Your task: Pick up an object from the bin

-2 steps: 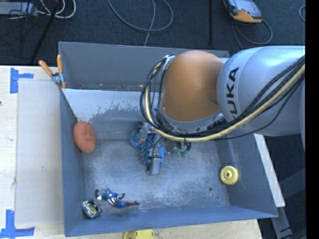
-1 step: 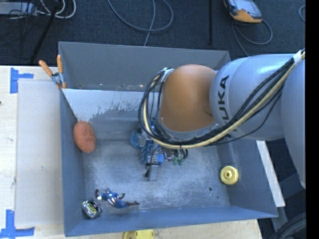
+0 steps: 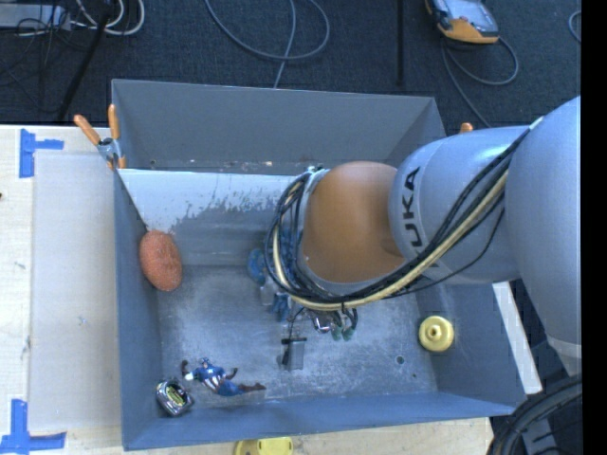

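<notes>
Few loose things in grey bin (image 3: 133,254). Low over bare mid-floor, gripper (image 3: 292,352), open or closed impossible to tell. Nearest, toward lower-left corner: blue toy figure (image 3: 220,380), probably light, rigid; best pinched across torso.

We see the bin (image 3: 266,131) brightly lit, a pale band of light crossing its back wall toward 10 o'clock. The arm (image 3: 493,207) casts a soft shadow beneath itself; its orange cover (image 3: 346,221) shows a dull sheen. The carpet (image 3: 237,27) at 12 o'clock is dim.
</notes>
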Controlling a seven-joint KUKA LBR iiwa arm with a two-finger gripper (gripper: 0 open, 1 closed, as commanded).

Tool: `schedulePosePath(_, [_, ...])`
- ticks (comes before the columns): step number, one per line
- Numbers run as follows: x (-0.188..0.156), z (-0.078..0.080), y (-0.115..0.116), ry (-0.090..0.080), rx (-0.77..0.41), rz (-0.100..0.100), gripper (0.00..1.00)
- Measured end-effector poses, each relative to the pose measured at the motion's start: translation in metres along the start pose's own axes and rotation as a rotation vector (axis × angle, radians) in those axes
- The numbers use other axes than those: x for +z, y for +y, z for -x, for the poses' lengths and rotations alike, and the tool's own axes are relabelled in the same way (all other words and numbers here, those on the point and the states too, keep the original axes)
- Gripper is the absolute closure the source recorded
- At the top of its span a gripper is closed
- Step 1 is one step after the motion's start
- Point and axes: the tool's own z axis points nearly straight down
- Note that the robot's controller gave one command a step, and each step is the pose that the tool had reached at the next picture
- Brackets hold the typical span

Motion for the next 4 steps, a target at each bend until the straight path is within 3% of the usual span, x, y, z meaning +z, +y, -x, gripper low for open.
schedulePosePath(1, [0.03, -0.004, -0.008, 0.004, -0.042, 0.0, 0.0])
schedulePosePath(2, [0.039, -0.024, 0.006, 0.003, 0.097, -0.001, 0.0])
schedulePosePath(3, [0.044, -0.039, 0.027, 0.002, -0.096, 0.0, 0.0])
schedulePosePath(4, [0.044, -0.046, 0.035, -0.011, -0.076, 0.0, 0.0])
